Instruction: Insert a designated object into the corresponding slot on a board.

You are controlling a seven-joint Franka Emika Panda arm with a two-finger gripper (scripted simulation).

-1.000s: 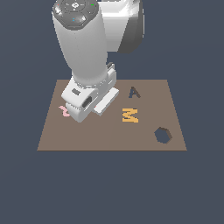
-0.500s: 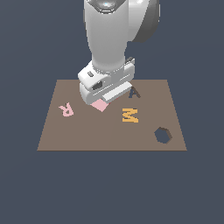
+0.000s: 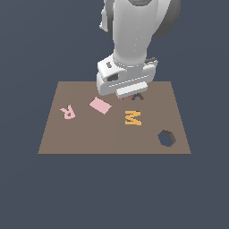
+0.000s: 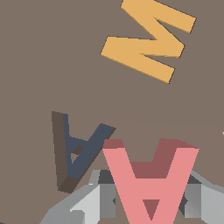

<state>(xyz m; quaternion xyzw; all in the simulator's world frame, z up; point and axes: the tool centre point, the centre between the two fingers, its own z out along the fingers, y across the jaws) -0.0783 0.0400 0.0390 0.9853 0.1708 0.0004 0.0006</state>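
Gripper (image 4: 148,199) clamping letter "A" block (image 4: 148,183) beside slot (image 4: 76,151)

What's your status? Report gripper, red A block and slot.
Gripper shut on salmon-red letter A block. Block above brown board, beside dark grey A-shaped slot, not seated. Orange letter M clear of slot.

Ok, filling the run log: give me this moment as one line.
gripper: shut on A block | A slot: empty, block beside it, turned differently | board: M, R lying flat

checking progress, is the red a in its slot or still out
Out. The wrist view shows the red A held in the hand, beside the empty A-shaped slot.
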